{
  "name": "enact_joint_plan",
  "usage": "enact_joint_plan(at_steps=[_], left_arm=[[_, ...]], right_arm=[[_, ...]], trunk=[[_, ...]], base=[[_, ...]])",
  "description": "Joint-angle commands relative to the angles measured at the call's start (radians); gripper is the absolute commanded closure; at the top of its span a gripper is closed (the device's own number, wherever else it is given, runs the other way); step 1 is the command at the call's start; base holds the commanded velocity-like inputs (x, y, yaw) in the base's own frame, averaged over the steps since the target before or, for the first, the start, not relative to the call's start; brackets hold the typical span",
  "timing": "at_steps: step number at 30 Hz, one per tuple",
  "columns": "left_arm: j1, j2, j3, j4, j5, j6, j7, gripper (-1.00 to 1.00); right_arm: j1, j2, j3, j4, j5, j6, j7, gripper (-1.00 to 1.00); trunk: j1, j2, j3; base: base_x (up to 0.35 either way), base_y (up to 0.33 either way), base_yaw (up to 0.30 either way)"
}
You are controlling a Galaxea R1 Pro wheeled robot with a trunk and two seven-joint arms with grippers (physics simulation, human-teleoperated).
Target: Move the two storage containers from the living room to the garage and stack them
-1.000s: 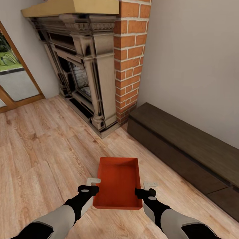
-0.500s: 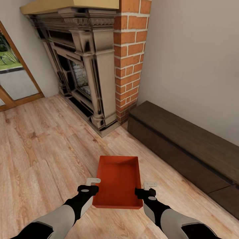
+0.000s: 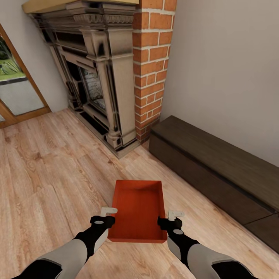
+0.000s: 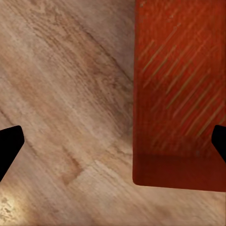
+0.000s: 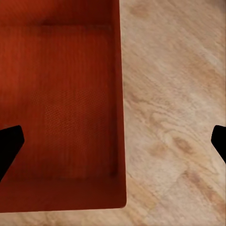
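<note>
The left gripper [image 3: 109,215] is seen with its fingers [image 4: 10,148] spread wide, one dark tip on each side of the near left wall of an orange-red storage container [image 3: 138,211]; nothing is clamped between them. The right gripper [image 3: 169,218] is likewise released, its fingers [image 5: 9,148] standing far apart astride the container's near right wall. The lidless, empty bin is seen in the head view at 6 o'clock, between the two wrists, over the light wood-plank floor [image 3: 46,174] of the living room; whether it rests on the planks cannot be told. At 12 o'clock stands a dark carved fireplace [image 3: 97,77] beside a red-brick column [image 3: 151,66]. A low dark wooden bench [image 3: 217,166] runs along the pale wall at 3 o'clock. A wood-framed glass door [image 3: 15,93] is seen at 10 o'clock. No writing or label can be read anywhere.
</note>
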Motion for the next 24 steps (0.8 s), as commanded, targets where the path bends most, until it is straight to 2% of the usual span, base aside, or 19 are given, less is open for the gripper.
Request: enact_joint_plan(at_steps=[1, 24], left_arm=[[0.0, 0.0, -0.009, -0.002, 0.01, 0.006, 0.006, -1.0], [0.0, 0.0, -0.009, -0.003, 0.014, 0.005, 0.012, -1.0]], right_arm=[[-0.001, 0.0, 0.005, 0.001, -0.003, -0.003, -0.004, -1.0], [-0.001, -0.003, 0.006, 0.001, 0.0, -0.009, -0.005, -1.0]], trunk=[[0.004, -0.008, -0.004], [0.092, -0.169, -0.076]], base=[[0.0, 0.0, 0.0], [0.0, 0.0, 0.0]])
